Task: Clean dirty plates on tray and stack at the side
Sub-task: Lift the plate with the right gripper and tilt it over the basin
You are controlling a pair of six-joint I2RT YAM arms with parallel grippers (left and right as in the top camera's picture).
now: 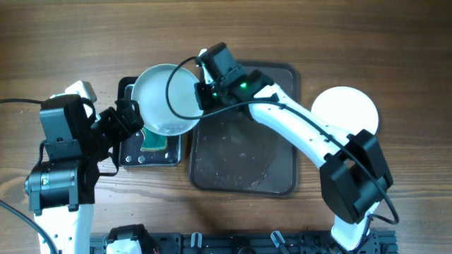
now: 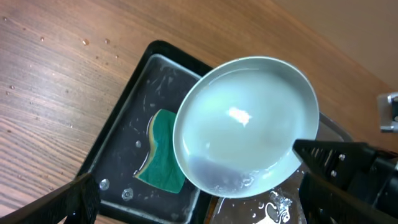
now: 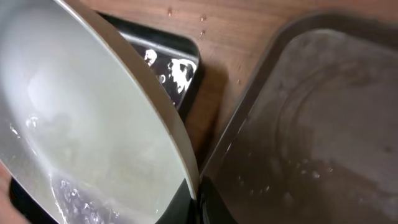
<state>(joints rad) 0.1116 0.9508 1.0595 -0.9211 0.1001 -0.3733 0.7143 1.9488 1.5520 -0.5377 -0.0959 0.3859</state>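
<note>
My right gripper (image 1: 203, 93) is shut on the right rim of a pale blue plate (image 1: 164, 99) and holds it tilted above the small black tray. The plate is wet, with no smear showing, in the left wrist view (image 2: 245, 124) and the right wrist view (image 3: 81, 124), where the fingers (image 3: 198, 200) pinch its edge. The dark brown tray (image 1: 244, 152) holds no plates, only water. A white plate stack (image 1: 345, 109) sits on the table to its right. My left gripper (image 1: 131, 116) is open and empty beside the black tray, and its fingers also show in the left wrist view (image 2: 199, 208).
The small black tray (image 1: 128, 156) with a wet basin holds a green sponge (image 1: 152, 141), which also shows in the left wrist view (image 2: 163, 152). The black tray's corner (image 3: 171, 59) and the brown tray's rim (image 3: 249, 118) nearly touch. Water drops lie on the wood.
</note>
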